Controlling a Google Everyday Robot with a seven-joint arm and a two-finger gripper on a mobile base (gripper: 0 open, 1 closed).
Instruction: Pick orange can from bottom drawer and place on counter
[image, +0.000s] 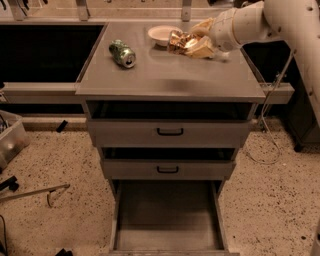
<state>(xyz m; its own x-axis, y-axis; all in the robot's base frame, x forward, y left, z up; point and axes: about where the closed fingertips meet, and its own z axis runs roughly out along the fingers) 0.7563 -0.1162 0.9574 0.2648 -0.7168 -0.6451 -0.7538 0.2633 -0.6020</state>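
jaws tight around orange can (178, 40) over counter (170, 75), beside white bowl (161, 34)

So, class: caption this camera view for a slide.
Hand grips orange can at rear of counter; bottom drawer stands open.

The only camera looks from high up in front of the cabinet (210, 134), facing its drawer fronts squarely and tilted steeply downward. It stands at a middling distance (near enough that the open bottom drawer (167, 215) is cut off by the lower edge), so the counter (165, 75) fills the upper middle of the frame and the speckled floor (55, 160) shows on both sides. The arm (260, 20) enters from the top right corner. The gripper (192, 44) sits at upper right above the counter's far right part, clasped on the orange can (180, 40).
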